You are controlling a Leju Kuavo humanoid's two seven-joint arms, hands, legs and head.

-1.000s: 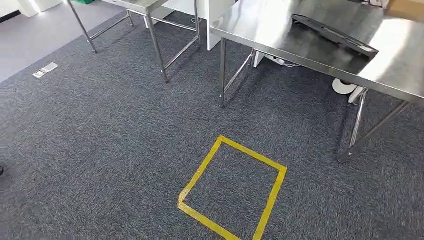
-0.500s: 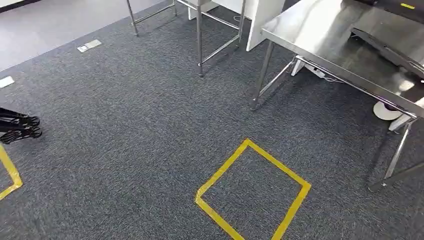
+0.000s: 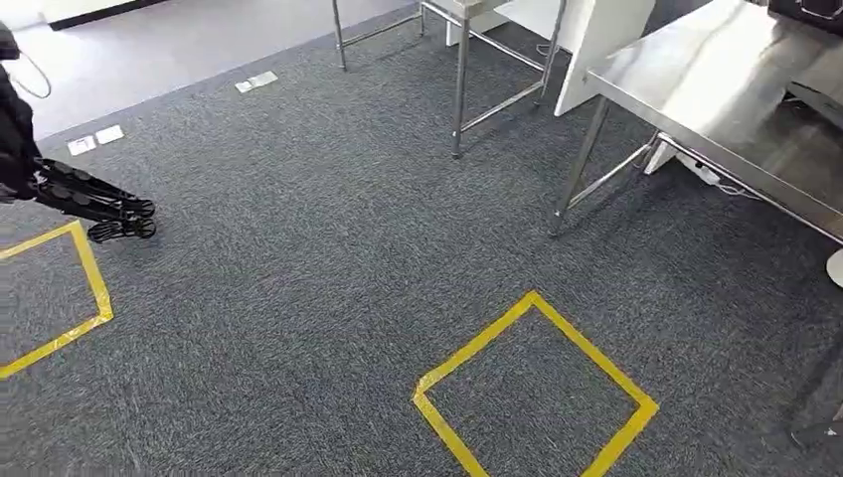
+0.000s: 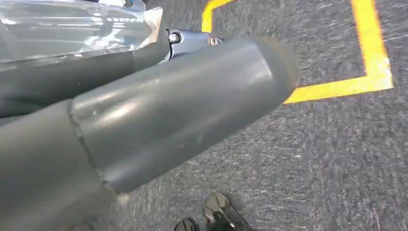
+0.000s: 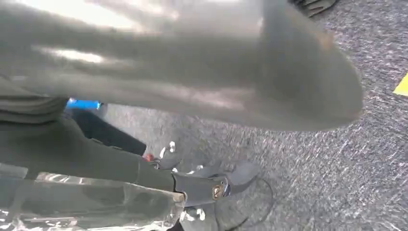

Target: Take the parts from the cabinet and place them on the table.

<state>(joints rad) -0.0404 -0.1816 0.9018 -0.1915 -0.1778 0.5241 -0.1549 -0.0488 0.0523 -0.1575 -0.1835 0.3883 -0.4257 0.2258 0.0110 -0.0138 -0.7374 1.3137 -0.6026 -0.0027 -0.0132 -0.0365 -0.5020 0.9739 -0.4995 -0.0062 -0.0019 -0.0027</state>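
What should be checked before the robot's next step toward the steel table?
1. Package against the left hand: none seen.
2. Package against the right hand: none seen.
3. Firmness of either hand's hold: cannot tell.
4. Steel table in the head view: ok, ahead to the right.
5. Yellow tape square on the carpet ahead: ok.
6. Black stand apart from the route: ok, far left.

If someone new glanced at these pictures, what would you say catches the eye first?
Most striking is the yellow tape square on the dark carpet near the bottom of the head view. A shiny steel table stands at upper right, and black tripod legs reach in from the left edge.
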